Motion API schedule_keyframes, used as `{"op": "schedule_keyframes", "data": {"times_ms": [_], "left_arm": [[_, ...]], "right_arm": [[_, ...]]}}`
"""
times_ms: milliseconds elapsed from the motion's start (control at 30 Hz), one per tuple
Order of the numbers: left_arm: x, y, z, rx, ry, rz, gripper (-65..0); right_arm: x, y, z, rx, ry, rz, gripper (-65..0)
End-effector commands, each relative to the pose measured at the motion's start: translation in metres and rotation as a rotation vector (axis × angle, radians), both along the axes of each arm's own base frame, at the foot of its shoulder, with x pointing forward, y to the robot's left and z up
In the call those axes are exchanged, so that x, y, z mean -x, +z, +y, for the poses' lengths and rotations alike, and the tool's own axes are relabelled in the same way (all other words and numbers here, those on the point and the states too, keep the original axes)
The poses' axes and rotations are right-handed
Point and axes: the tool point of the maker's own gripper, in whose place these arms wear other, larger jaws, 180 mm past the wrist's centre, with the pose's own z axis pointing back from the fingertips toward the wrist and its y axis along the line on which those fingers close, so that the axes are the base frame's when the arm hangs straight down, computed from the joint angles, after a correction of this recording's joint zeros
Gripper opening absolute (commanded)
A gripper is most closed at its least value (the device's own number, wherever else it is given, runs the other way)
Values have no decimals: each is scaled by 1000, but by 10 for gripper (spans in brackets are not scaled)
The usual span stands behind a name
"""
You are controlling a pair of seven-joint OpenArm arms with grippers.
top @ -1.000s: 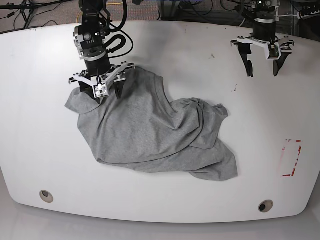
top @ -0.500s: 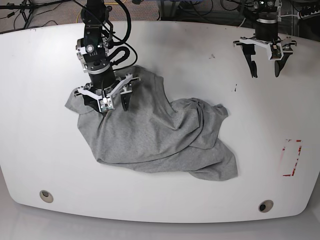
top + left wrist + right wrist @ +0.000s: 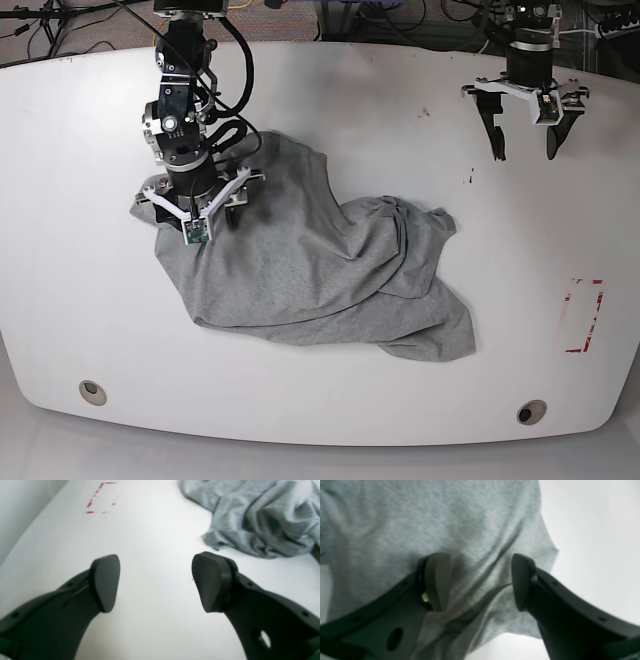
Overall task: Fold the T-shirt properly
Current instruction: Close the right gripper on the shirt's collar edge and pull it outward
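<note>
The heather-grey T-shirt (image 3: 320, 270) lies crumpled in the middle of the white table (image 3: 80, 300), with no lettering showing. My right gripper (image 3: 195, 205) is well above the shirt's far-left part. In the right wrist view its jaws (image 3: 480, 580) stand apart, with nothing between the fingers and the folds of the T-shirt (image 3: 475, 530) well below them. My left gripper (image 3: 525, 145) hangs open over bare table at the far right, nothing between its pads (image 3: 105, 582). In the left wrist view the T-shirt (image 3: 262, 517) lies beyond it, well apart.
A red dashed rectangle (image 3: 583, 315) is marked near the right edge, and this red marking (image 3: 100, 497) also shows in the left wrist view. Two round holes (image 3: 92, 392) (image 3: 531, 411) sit near the front edge. Cables and stands lie behind the table.
My right gripper has moved from the shirt's far edge toward the front and slightly lower, still well above the fabric, turning slightly. The left gripper has stayed in place with its jaws a little wider.
</note>
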Motion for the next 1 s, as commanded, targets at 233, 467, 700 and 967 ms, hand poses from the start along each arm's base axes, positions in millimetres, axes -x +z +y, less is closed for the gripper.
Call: {"op": "schedule_keyframes", "data": {"times_ms": [233, 467, 700, 967], "left_arm": [[-3, 10, 0, -22, -4, -35, -193], [-3, 9, -4, -15, -13, -34, -205], [-8, 14, -1, -27, -9, -56, -199], [-8, 15, 0, -27, -5, -60, -197]], "right_arm": [[-14, -1, -45, 7, -125, 6, -292], [-17, -3, -57, -48, -171, -1, -288], [-10, -2, -65, -89, -202, -13, -287], [-7, -7, -66, -85, -203, 0, -287]]}}
